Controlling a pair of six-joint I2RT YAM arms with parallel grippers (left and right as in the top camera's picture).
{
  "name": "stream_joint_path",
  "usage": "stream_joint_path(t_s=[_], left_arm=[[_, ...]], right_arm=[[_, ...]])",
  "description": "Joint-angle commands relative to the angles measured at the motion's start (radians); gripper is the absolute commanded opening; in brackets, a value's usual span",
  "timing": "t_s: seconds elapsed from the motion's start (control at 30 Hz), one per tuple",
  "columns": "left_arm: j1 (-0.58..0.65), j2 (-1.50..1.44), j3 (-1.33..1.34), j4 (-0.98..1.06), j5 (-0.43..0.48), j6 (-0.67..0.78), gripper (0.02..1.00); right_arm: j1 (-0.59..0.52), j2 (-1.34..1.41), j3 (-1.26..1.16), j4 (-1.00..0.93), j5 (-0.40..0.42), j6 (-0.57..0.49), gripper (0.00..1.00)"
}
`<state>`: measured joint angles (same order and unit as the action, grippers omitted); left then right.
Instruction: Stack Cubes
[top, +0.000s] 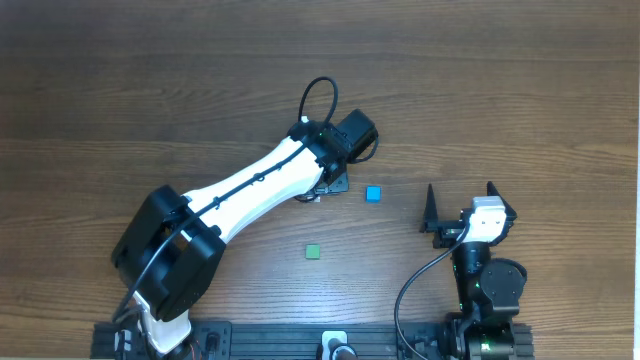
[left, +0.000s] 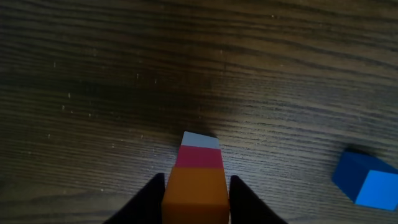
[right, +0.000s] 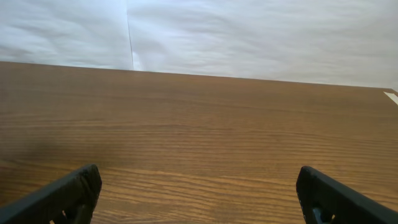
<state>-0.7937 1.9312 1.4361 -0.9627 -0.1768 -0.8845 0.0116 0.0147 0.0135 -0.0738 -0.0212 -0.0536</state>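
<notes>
Left wrist view: my left pincer (left: 195, 188) lets go of the orange cube (left: 194, 202) on the pink cube (left: 199, 157), blue cube (left: 367, 182) lying at three o'clock.

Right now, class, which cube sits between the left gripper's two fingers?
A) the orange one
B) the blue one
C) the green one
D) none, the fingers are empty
A: the left wrist view shows the orange cube between the fingers of the left gripper, while the blue cube and the green cube lie apart from it.
</notes>
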Motion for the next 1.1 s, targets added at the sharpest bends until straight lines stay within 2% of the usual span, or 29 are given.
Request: stream_joint_path(t_s=[0.03,0.27,0.33,0.37,0.4,0.47,0.5,0.67,0.87,1.1], left_arm=[[0.006,-0.035,-0.012,0.002,-0.015,-0.011,0.380],[0.006,-0.035,-0.012,0.002,-0.015,-0.011,0.437],[0.006,-0.035,-0.012,0.002,-0.015,-0.011,0.483],[0.006,-0.035,-0.012,0.002,-0.015,-0.011,0.542],[0.006,-0.035,-0.012,0.002,-0.016,-0.011,0.641],[0.007,-0.035,-0.012,0.005,-0.019,-0.014,0.901],[0.009,-0.036,-0.012,0.008,-0.021,-0.014,0.998],[0.095,-0.055,-0.012,0.099,-0.027,-0.006,0.998],[0.302,-0.122,-0.012,0.304,0.006,0.143,0.998],[0.494,-0.279,-0.012,0.332,0.022,0.258,0.998]], right_arm=[[-0.005,-0.009,-0.008,0.002,-0.008,0.000,0.991],[-0.005,-0.009,-0.008,0.002,-0.008,0.000,0.993],[-0.005,-0.009,-0.008,0.002,-0.008,0.000,0.991],[-0.005,-0.009,-0.008,0.002,-0.008,0.000,0.993],[-0.005,-0.009,-0.008,0.002,-0.008,0.000,0.993],[-0.005,-0.009,-0.008,0.002,-0.008,0.000,0.993],[-0.005,-0.009,-0.008,0.002,-0.008,0.000,0.993],[-0.005,-0.009,-0.008,0.002,-0.008,0.000,0.993],[-0.005,-0.009,-0.008,0.002,-0.008,0.000,0.991],[-0.005,-0.009,-0.008,0.002,-0.008,0.000,0.993]])
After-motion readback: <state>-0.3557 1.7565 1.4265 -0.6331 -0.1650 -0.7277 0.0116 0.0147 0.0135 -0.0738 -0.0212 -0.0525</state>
